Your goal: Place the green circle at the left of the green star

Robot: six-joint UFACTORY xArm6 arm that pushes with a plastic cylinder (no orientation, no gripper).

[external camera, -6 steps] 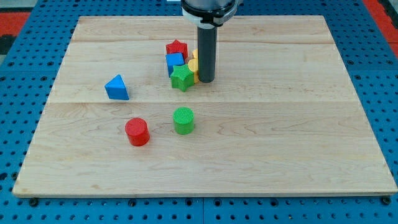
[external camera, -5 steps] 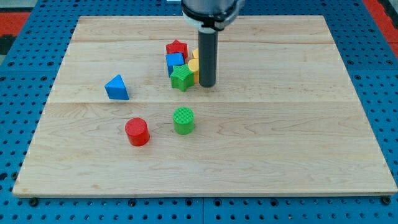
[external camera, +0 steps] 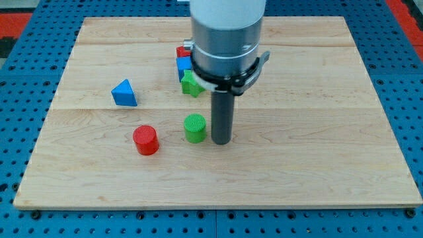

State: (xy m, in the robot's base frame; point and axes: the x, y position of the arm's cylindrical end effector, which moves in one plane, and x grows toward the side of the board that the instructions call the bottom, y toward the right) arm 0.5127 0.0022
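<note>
My tip: my tip (external camera: 221, 143) rests on the board a little toward the view's bottom edge from centre, just beside the green circle on that block's right side. Whether rod and block touch cannot be told; they look a sliver apart. The rod is bare and grasps nothing.
Green circle: the green circle (external camera: 195, 127) stands upright, slightly nearer the view's bottom edge than the cluster, and left of my tip.
Green star: the green star (external camera: 190, 84) lies toward the view's top edge from the green circle, partly hidden by the arm's grey body. It sits at the lower end of a tight cluster.
Cluster: a blue block (external camera: 183, 65), shape unclear, and a red block (external camera: 182, 51), mostly covered, sit above the green star toward the top edge.
Red circle: the red circle (external camera: 145, 140) stands near the green circle, on its left, a bit closer to the bottom edge.
Blue triangle: the blue triangle (external camera: 124, 93) lies apart, toward the board's left edge.
Board: the wooden board (external camera: 317, 165) rests on a blue pegboard.
</note>
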